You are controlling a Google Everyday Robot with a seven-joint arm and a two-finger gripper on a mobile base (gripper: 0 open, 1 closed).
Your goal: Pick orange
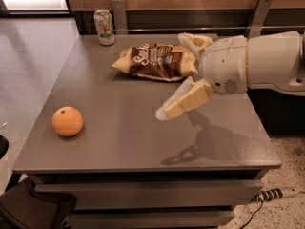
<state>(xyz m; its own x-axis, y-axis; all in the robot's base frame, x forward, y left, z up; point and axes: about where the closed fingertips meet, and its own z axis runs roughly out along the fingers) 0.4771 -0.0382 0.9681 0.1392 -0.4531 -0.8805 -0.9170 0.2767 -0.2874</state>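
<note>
The orange (pixel 67 121) is round and bright, and sits alone near the front left corner of the grey table (pixel 119 142). My gripper (pixel 170 75) hangs above the table's right middle on a thick white arm that comes in from the right. Its two cream fingers are spread wide apart and hold nothing. The lower finger (pixel 183 101) points down-left toward the table's middle. The upper finger (pixel 193 40) is over the right end of the chip bag. The gripper is well to the right of the orange and apart from it.
A brown chip bag (pixel 152 61) lies at the back middle of the table. A drink can (pixel 104 26) stands at the back left edge. A dark bag (pixel 33 209) sits on the floor at the front left, and a power strip (pixel 274 193) lies on the floor at the right.
</note>
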